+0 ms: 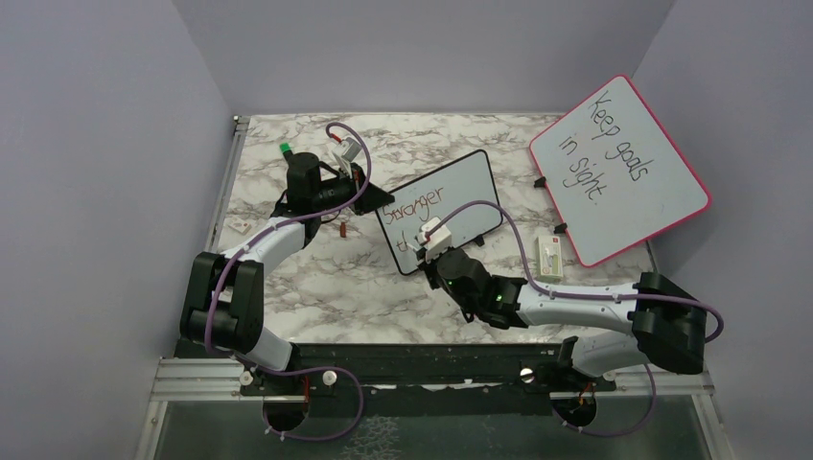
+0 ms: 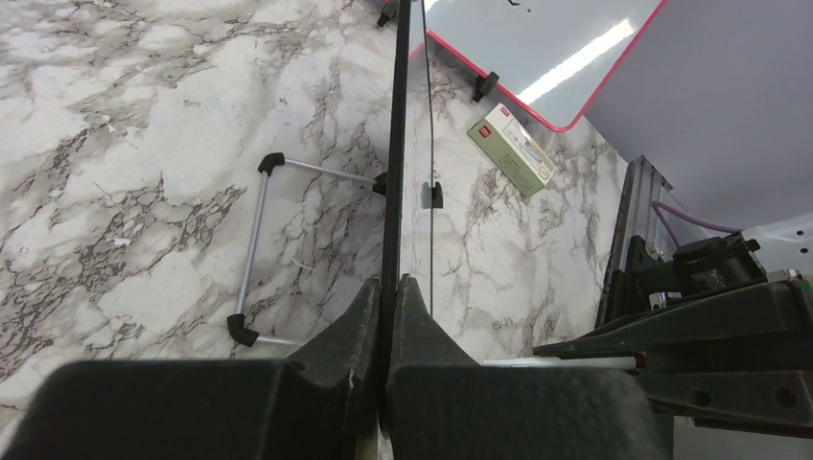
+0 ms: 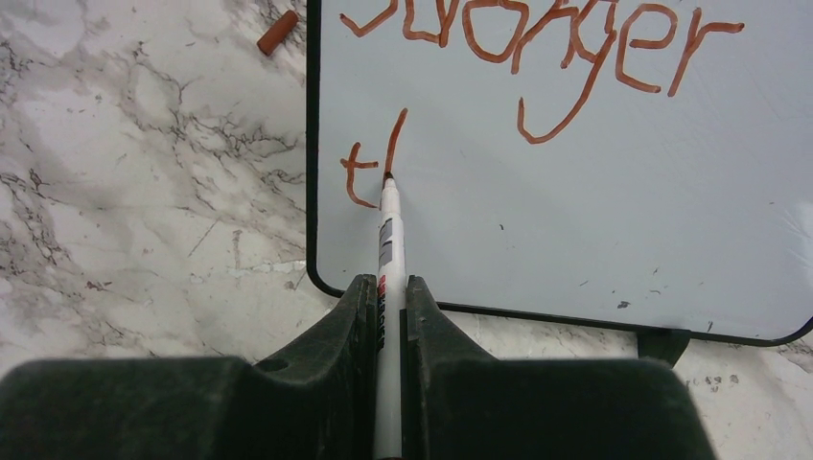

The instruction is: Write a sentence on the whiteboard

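The whiteboard stands near the middle of the marble table, turned at an angle, its writing face toward the right arm. The left gripper is clamped on the board's black frame at its left edge; in the left wrist view the board appears edge-on, running straight up from between the pressed-together fingers. On the board's back side a wire stand with black corner pieces reaches down onto the table. The right gripper is closed tight on a white marker, which points forward from between the fingers with its tip touching the board. The sentence is in reddish-brown: "Stronger" fills the top line, and below it, near the board's lower left corner, there is a small "t" and one slanted stroke, at whose lower end the tip rests. A reddish cap lies on the table just beside the board's left edge. A pink-framed board reading "Keep goals in sight" leans at the far right, well apart, and a small box lies flat on the table between the two boards.
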You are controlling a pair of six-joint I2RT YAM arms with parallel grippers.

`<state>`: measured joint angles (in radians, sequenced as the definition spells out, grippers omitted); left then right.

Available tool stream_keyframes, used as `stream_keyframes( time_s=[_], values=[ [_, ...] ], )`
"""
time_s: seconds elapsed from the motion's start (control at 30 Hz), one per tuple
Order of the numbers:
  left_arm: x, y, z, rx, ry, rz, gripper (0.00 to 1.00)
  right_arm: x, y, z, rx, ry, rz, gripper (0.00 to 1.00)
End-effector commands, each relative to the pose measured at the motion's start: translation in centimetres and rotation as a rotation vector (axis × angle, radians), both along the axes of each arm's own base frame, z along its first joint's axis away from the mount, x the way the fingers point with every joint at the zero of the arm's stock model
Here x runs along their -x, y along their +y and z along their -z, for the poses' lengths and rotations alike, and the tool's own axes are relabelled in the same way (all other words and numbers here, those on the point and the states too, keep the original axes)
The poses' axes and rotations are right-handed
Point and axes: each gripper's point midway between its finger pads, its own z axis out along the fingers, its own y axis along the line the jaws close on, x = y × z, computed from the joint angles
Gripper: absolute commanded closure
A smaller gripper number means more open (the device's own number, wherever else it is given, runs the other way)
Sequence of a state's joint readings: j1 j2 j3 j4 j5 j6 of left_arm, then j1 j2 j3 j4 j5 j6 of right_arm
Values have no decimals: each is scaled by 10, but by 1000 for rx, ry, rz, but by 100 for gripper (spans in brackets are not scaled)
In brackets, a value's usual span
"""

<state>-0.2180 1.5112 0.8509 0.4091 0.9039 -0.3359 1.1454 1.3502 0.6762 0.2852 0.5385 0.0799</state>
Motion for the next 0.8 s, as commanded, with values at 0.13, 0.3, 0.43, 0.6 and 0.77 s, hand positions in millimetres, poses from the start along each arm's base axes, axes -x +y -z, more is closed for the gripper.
stream_keyframes(
  time_s=[0.13,0.3,0.43,0.6,0.77],
  values=[
    [-2,7,37,-76,101,-65,100,-13,0,-15,-37,-46,62,99],
    [-3,7,36,-75,100,-68,100,-16,-6,-13,-27,-42,88,99],
    [-3,7,36,-76,99,-68,100,-15,-12,-10,-19,-28,107,99],
    [-3,7,36,-75,100,-68,100,-12,-18,-2,-3,-5,113,99],
    [-3,7,36,-75,100,-68,100,-7,-18,5,1,21,97,99]
  ],
)
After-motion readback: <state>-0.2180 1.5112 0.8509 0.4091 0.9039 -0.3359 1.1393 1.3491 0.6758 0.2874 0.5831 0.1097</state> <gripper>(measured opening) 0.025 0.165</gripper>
